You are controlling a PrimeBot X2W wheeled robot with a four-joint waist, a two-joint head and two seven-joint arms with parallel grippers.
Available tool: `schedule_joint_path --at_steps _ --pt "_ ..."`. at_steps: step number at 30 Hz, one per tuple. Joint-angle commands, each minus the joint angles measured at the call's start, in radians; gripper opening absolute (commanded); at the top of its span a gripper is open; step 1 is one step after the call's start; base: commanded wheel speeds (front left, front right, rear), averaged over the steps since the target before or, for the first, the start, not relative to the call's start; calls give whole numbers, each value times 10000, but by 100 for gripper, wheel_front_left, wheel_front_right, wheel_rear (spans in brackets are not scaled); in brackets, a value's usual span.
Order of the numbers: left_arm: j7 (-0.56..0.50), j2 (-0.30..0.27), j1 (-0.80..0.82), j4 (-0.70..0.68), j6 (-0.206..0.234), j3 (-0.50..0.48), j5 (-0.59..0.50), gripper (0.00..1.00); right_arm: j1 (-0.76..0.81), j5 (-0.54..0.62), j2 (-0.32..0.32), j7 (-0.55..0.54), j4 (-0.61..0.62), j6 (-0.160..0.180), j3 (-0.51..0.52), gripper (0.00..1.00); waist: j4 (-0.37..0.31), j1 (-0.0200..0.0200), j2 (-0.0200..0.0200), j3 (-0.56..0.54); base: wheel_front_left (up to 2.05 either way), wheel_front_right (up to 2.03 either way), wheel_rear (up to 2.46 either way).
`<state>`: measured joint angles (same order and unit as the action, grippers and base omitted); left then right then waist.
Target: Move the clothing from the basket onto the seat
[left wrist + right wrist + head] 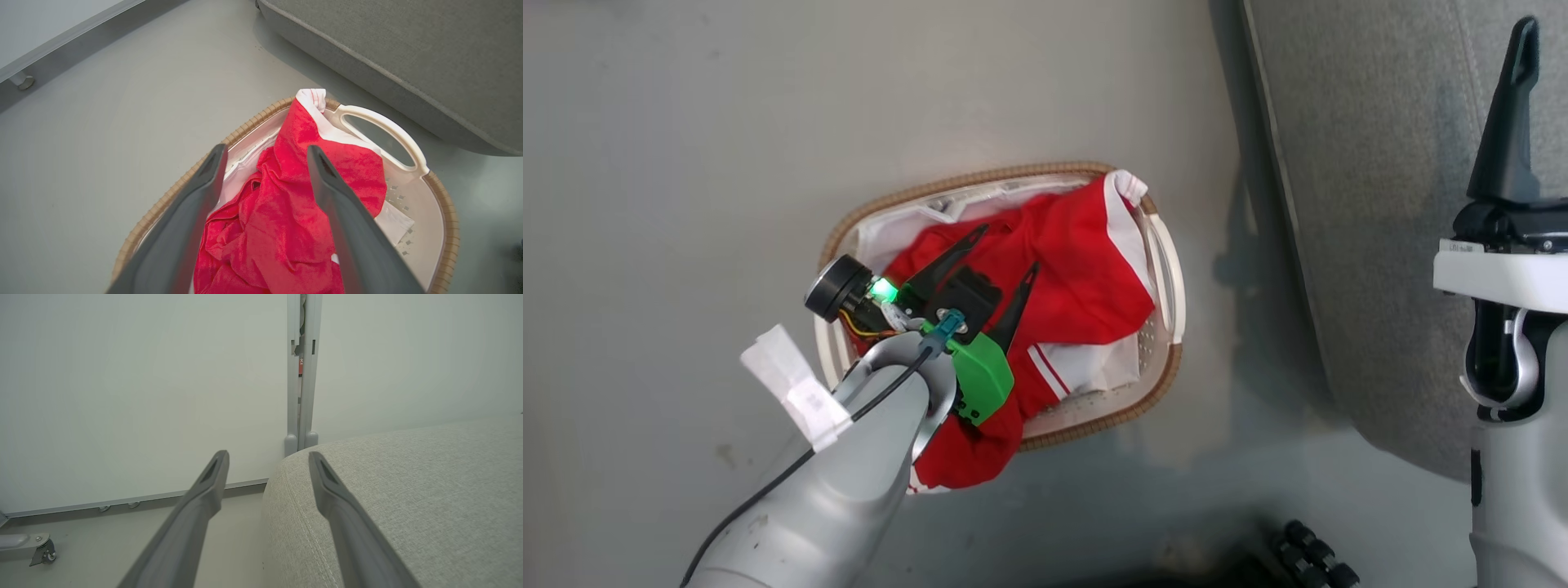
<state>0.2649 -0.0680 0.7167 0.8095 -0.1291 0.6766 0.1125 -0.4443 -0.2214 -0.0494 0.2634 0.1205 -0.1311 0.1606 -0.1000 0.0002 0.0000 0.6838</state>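
Hovering over clothing (pixel 1086 269) in basket (pixel 980 175): left pincer (pixel 1010 247) wide; right pincer (pixel 268 454) wide (above seat (pixel 408 490))

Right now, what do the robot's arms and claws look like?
Left claw and right claw: two long, dark, tapering fingers each. The left forearm is silver-grey, with a black cable, white tag, green cover and green light.

Left tool (pixel 1010 246) spread, right tool (pixel 268 454) spread
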Motion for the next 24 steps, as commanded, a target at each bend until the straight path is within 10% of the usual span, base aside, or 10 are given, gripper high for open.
schedule_joint_path --at_steps 1,12,24 --pt "-5 -91 369 236 -20 314 108 100 -235 -121 -19 22 160 6 -45 100 -811 -2 0 1272 0 0 0" --pt "-7 30 2286 1811 -22 2463 1171 100 -842 -633 -19 22 788 6 -177 100 -1143 -2 0 2644 0 0 0" --pt "-6 45 3562 2942 125 2743 1894 100 -1077 -906 -22 22 973 6 -437 100 -1525 -2 0 3388 0 0 0"
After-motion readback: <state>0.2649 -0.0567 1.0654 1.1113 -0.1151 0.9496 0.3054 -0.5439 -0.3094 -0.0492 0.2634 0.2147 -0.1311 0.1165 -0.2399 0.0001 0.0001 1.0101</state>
